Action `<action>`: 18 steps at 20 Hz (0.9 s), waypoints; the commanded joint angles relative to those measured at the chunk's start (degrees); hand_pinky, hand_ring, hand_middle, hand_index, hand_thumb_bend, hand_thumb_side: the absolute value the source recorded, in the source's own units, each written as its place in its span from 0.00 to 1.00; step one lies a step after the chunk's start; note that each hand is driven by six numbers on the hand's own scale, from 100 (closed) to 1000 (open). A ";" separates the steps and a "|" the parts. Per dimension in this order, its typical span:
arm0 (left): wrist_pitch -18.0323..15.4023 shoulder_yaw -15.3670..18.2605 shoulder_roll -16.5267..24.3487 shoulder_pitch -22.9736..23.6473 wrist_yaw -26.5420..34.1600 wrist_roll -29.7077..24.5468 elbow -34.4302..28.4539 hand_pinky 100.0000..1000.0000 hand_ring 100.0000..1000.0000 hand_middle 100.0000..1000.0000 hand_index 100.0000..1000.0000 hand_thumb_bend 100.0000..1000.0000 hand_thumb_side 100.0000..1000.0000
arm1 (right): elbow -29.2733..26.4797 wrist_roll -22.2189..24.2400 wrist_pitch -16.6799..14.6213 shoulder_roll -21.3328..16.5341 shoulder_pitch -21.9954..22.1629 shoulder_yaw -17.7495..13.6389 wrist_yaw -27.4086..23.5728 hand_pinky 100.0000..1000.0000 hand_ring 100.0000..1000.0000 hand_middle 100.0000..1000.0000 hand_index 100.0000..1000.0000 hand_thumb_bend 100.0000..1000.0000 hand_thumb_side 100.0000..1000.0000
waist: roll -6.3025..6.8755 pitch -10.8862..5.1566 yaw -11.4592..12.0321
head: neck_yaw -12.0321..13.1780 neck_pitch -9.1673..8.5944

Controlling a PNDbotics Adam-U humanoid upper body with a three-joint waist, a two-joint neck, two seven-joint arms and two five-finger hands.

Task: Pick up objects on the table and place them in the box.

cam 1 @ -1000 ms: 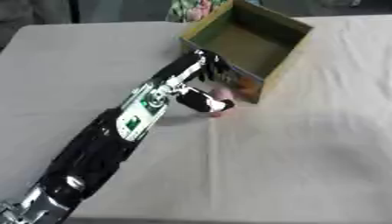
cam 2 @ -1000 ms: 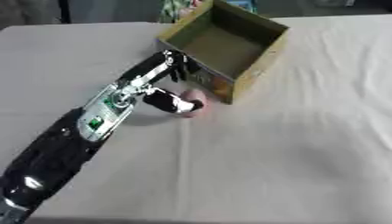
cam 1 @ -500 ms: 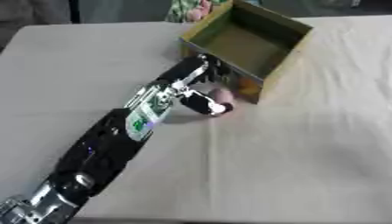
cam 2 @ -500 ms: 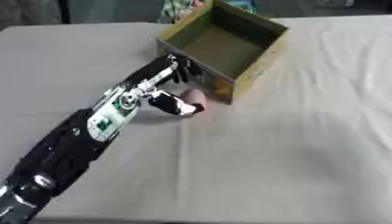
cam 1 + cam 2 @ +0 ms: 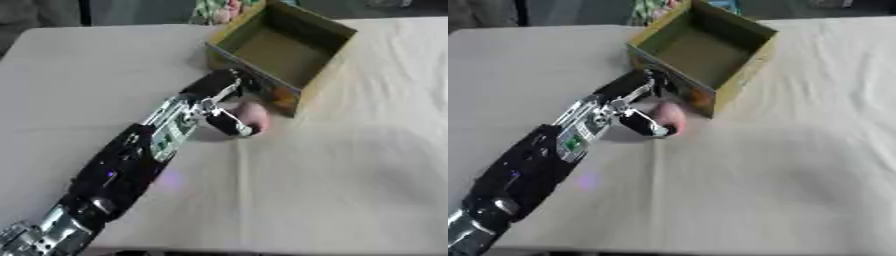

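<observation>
One pink object [image 5: 255,116] being grasped: my left hand [image 5: 226,102] is curling fingers around it beside the box [image 5: 319,75]. Next I'm needing lift over the near wall.

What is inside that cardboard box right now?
The box looks empty: only its bare brown floor shows. The near wall hides a strip of that floor. The pink object sits outside, against the box, in the left hand.

The place looks like a test room or lab set up for robot work. A wide table [image 5: 367,165] is covered with a plain pale cloth, and an open cardboard box [image 5: 282,50] and a pink object stand on it. Behind the far edge there is a dark floor and some colourful packaging [image 5: 217,10].
</observation>
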 commanded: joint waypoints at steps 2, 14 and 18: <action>-1.05 0.26 0.67 -0.90 -2.19 -3.07 -0.21 0.59 0.59 0.62 0.73 0.46 0.05 | -0.55 0.19 -0.10 -1.09 -0.68 -0.42 -0.15 0.60 0.69 0.65 0.77 0.00 0.16 | -0.30 -0.96 0.03 | 0.22 0.16; -0.11 1.22 1.48 -0.69 -1.94 -3.95 -2.65 0.50 0.40 0.25 0.36 0.07 0.00 | -0.47 0.04 -0.10 -1.11 -0.61 -0.53 -0.17 0.60 0.69 0.65 0.77 0.00 0.16 | -0.26 -1.06 -0.02 | 0.13 0.10; 0.49 1.72 2.11 -0.73 -1.34 -3.26 -4.93 0.49 0.38 0.22 0.33 0.06 0.00 | -0.45 -0.05 -0.09 -1.16 -0.57 -0.57 -0.19 0.60 0.69 0.65 0.77 0.00 0.16 | -0.25 -1.11 -0.03 | 0.00 0.15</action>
